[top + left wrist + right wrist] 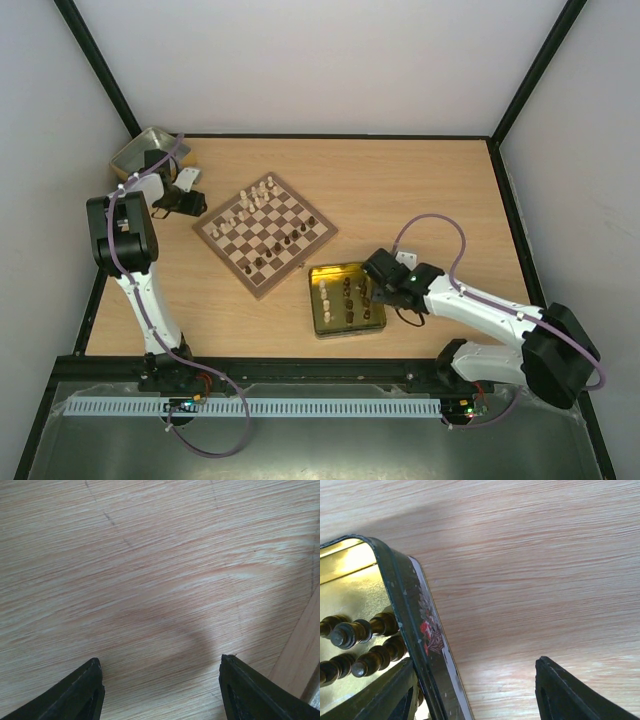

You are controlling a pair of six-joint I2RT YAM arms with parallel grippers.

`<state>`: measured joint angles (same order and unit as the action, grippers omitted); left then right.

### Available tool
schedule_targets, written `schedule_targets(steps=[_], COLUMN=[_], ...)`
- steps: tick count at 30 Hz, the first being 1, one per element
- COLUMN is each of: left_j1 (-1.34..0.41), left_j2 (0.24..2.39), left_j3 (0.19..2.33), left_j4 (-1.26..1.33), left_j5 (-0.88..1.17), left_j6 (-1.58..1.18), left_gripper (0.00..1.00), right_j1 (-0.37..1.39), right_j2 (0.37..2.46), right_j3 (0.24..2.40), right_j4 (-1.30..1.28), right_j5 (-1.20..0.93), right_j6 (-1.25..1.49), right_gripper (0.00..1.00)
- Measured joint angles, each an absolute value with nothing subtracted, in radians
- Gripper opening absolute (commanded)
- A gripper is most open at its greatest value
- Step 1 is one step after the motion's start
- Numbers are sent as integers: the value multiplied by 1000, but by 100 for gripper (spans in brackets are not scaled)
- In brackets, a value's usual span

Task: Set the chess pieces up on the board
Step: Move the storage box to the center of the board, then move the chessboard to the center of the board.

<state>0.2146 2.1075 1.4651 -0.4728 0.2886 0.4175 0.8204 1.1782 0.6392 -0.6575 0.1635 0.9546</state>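
The board (268, 236) lies left of the table's middle, turned like a diamond. Pale chess pieces (256, 196) stand along its far-left side and a few dark ones (278, 251) on its near part. More dark pieces (356, 634) and some pale pieces (324, 293) lie in the yellow-gold tin (333, 272). My left gripper (198, 205) is open over bare table just off the board's left corner, and in the left wrist view the left gripper (160, 672) holds nothing. My right gripper (475, 685) is open astride the tin's right wall (415, 615), one finger inside and one outside.
A silvery square tin (140, 152) sits in the far-left corner behind the left arm. Bare wooden table (430, 190) stretches to the right of the board. Black frame posts and grey walls enclose the table.
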Motion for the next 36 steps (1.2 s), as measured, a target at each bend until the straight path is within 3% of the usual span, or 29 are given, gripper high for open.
schedule_targets(steps=[15, 22, 26, 29, 31, 36], left_j1=[228, 231, 232, 233, 233, 234], left_j2=[2113, 2133, 2149, 2164, 2176, 2197], left_j3=[1465, 1490, 1510, 1530, 1545, 1570], left_j4=[-454, -455, -458, -460, -459, -456], left_j5=[313, 319, 335, 345, 351, 366], left_j6=[429, 443, 447, 447, 443, 437], left_gripper=[63, 47, 41, 36, 29, 8], right_j1=[699, 699, 700, 699, 693, 636], right_j2=[1147, 1124, 1186, 1277, 1370, 1610], right_j3=[635, 779, 857, 934, 1022, 1227], right_j4=[-731, -754, -725, -703, -679, -580], right_j5=[200, 228, 225, 227, 222, 150], right_j6=[1002, 995, 961, 928, 902, 846], right_gripper=[66, 68, 53, 20, 5, 2])
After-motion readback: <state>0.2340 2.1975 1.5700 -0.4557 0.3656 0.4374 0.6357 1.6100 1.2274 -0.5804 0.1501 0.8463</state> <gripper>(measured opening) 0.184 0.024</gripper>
